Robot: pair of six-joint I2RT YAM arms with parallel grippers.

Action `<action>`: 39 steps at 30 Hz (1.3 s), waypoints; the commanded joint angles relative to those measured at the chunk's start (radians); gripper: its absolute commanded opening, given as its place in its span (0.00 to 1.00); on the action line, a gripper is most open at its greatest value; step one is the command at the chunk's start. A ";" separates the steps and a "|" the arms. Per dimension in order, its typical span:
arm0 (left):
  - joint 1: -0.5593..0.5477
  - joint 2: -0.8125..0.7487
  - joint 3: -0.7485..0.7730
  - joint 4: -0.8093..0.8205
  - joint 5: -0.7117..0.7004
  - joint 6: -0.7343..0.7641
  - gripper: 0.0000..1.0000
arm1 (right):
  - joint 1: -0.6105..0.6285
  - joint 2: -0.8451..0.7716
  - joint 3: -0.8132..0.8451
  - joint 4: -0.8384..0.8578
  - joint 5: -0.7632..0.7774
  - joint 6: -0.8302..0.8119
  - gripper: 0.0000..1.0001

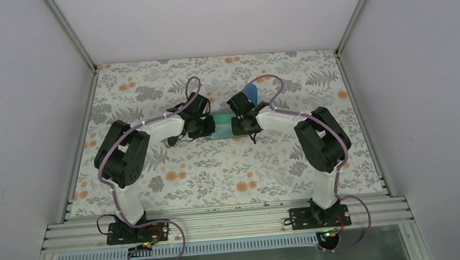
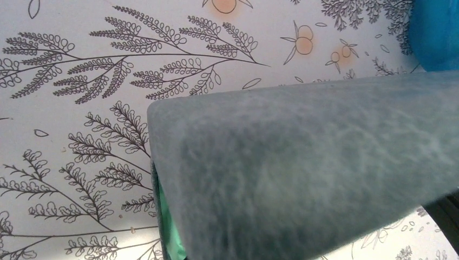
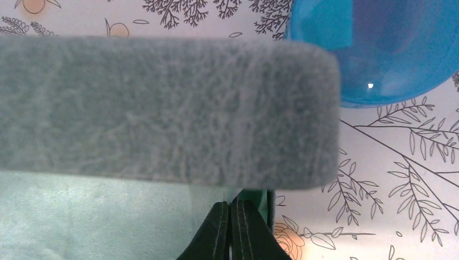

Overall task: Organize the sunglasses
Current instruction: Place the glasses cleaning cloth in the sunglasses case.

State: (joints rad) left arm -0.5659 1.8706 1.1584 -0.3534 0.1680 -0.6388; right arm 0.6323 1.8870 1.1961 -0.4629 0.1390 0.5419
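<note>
One floral counter (image 1: 218,169) carries everything, boxed in by white walls (image 1: 19,123) on three sides. Both arms meet at its middle, so there is open room all round them. The tight spot is behind.

Grey felt case (image 2: 303,173) lies crosswise between the arms, its teal lining showing under the flap. Blue case (image 3: 389,49) sits just behind its right end, close to the right arm's wrist.

Left gripper (image 1: 205,127) is closed at the case's left end; its fingers are hidden, so I can't tell if it actually holds. Right gripper (image 3: 231,233) is closed, pinching the teal lower lip at the right end.

Sunglasses: a dark pair lies on the table by the left gripper, partly under the left arm, and whether another pair is inside the case can't be told.

Step looks like working the flap. To do it well, keep the lip pinned flat, move the flap slowly, keep both ends level, and don't swing back into the blue case.
</note>
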 commanded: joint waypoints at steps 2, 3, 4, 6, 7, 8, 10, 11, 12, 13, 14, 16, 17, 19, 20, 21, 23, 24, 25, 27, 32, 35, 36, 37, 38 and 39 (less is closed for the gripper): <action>0.005 0.024 0.031 -0.002 -0.021 0.019 0.02 | -0.008 0.017 0.017 0.025 0.005 -0.014 0.04; 0.006 0.026 0.032 -0.005 -0.027 0.019 0.02 | -0.008 0.018 0.017 0.025 0.006 -0.013 0.04; 0.006 0.027 0.033 -0.009 -0.030 0.020 0.03 | -0.008 0.019 0.016 0.024 0.005 -0.013 0.04; 0.006 0.028 0.036 -0.017 -0.038 0.021 0.04 | -0.008 0.023 0.018 0.023 0.004 -0.013 0.04; 0.006 0.027 0.038 -0.022 -0.042 0.022 0.06 | -0.008 0.024 0.019 0.021 0.003 -0.014 0.04; 0.006 0.026 0.041 -0.026 -0.042 0.023 0.08 | -0.008 0.025 0.022 0.020 0.000 -0.017 0.04; 0.006 0.016 0.046 -0.035 -0.047 0.026 0.13 | -0.008 0.019 0.030 0.010 -0.006 -0.023 0.05; 0.006 0.009 0.048 -0.040 -0.054 0.027 0.14 | -0.008 0.010 0.032 0.004 -0.006 -0.027 0.09; 0.006 0.000 0.051 -0.049 -0.060 0.028 0.16 | -0.008 0.001 0.031 0.002 -0.001 -0.027 0.13; 0.006 -0.009 0.054 -0.057 -0.066 0.030 0.18 | -0.008 -0.013 0.030 -0.002 0.008 -0.028 0.18; 0.006 -0.019 0.057 -0.063 -0.069 0.032 0.19 | -0.008 -0.028 0.031 -0.007 0.017 -0.028 0.22; 0.006 -0.044 0.057 -0.069 -0.073 0.033 0.20 | -0.008 -0.056 0.032 -0.018 0.037 -0.028 0.27; 0.006 -0.053 0.057 -0.071 -0.074 0.033 0.20 | -0.008 -0.074 0.033 -0.020 0.044 -0.029 0.28; 0.006 -0.067 0.054 -0.068 -0.069 0.032 0.21 | -0.008 -0.088 0.032 -0.023 0.045 -0.037 0.28; 0.006 -0.071 0.053 -0.065 -0.065 0.031 0.20 | -0.008 -0.090 0.034 -0.024 0.040 -0.040 0.27; 0.006 -0.073 0.052 -0.060 -0.060 0.030 0.19 | -0.008 -0.089 0.036 -0.024 0.028 -0.042 0.26; 0.006 -0.067 0.046 -0.037 -0.026 0.030 0.14 | -0.008 -0.084 0.035 -0.009 -0.005 -0.052 0.20; 0.006 -0.062 0.042 -0.020 0.004 0.031 0.12 | -0.008 -0.078 0.035 -0.002 -0.025 -0.056 0.16; 0.005 -0.057 0.035 0.002 0.029 0.030 0.10 | -0.008 -0.070 0.036 0.008 -0.045 -0.061 0.12; 0.003 -0.045 0.018 0.047 0.076 0.020 0.09 | -0.008 -0.053 0.035 0.028 -0.077 -0.071 0.07; -0.003 0.004 -0.002 0.101 0.108 0.005 0.09 | -0.008 -0.001 0.039 0.048 -0.101 -0.079 0.04; -0.005 0.031 -0.012 0.113 0.101 -0.007 0.09 | -0.008 0.022 0.039 0.051 -0.080 -0.079 0.06; -0.005 0.037 -0.018 0.116 0.095 -0.013 0.09 | -0.007 0.029 0.039 0.048 -0.069 -0.077 0.08; -0.005 0.042 -0.020 0.114 0.088 -0.016 0.10 | -0.008 0.036 0.039 0.045 -0.057 -0.072 0.11; -0.005 0.047 -0.022 0.109 0.075 -0.020 0.10 | -0.008 0.040 0.038 0.043 -0.046 -0.070 0.15; -0.005 0.051 -0.024 0.103 0.062 -0.022 0.10 | -0.008 0.044 0.035 0.043 -0.034 -0.069 0.19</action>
State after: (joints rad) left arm -0.5697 1.8946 1.1530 -0.2638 0.2474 -0.6373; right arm 0.6323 1.9099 1.2140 -0.4343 0.0605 0.4747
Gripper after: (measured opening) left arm 0.096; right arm 0.138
